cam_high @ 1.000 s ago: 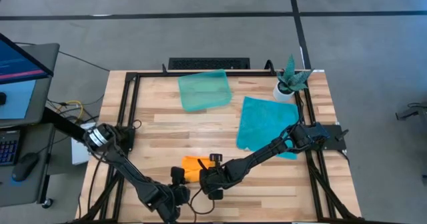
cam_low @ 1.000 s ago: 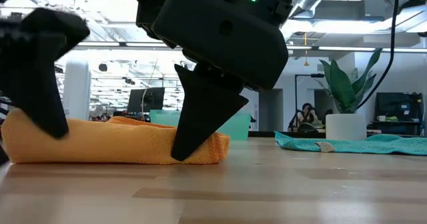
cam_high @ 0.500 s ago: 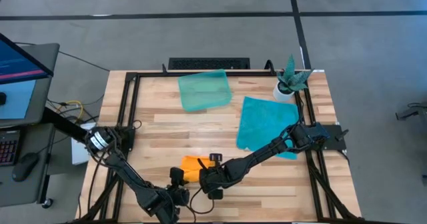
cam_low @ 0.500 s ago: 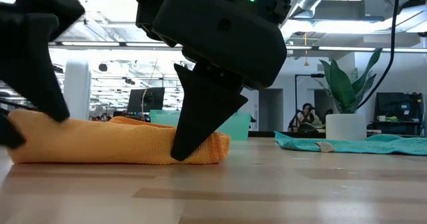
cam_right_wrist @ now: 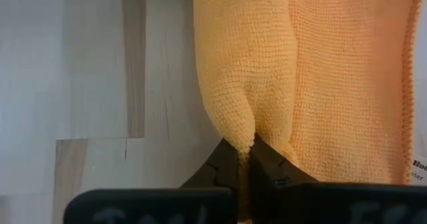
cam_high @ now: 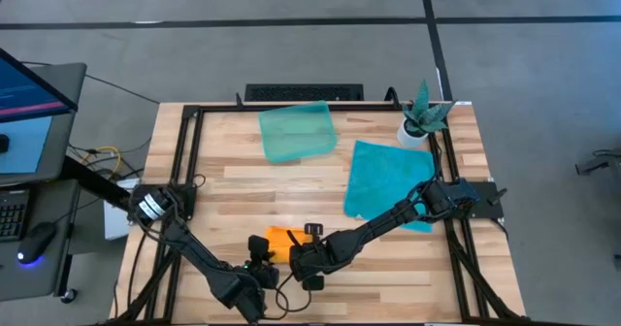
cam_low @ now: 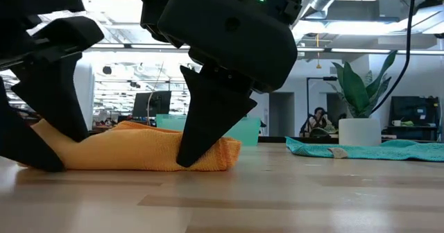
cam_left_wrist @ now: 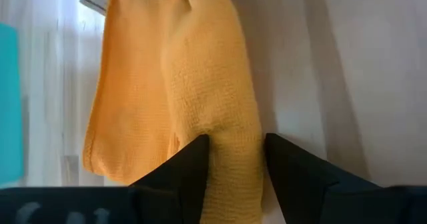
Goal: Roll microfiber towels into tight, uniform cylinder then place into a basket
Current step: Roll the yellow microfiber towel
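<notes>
Arms reach low over the desk's [cam_high: 388, 268] near edge: the right claw [cam_right_wrist: 243, 159] pinches one end of the half-rolled orange towel [cam_high: 280, 241], and the left claw [cam_left_wrist: 235, 159] straddles the other end, fingers narrowing around the fold compared with a second ago. The teal towel [cam_high: 388, 179] and basket [cam_high: 297, 131] lie farther back. From above, both claws' fingertips are hidden.

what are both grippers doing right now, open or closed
Left gripper: fingers either side of the orange towel fold; grip cannot be told.
Right gripper: closed, pinching the orange towel's edge.
</notes>
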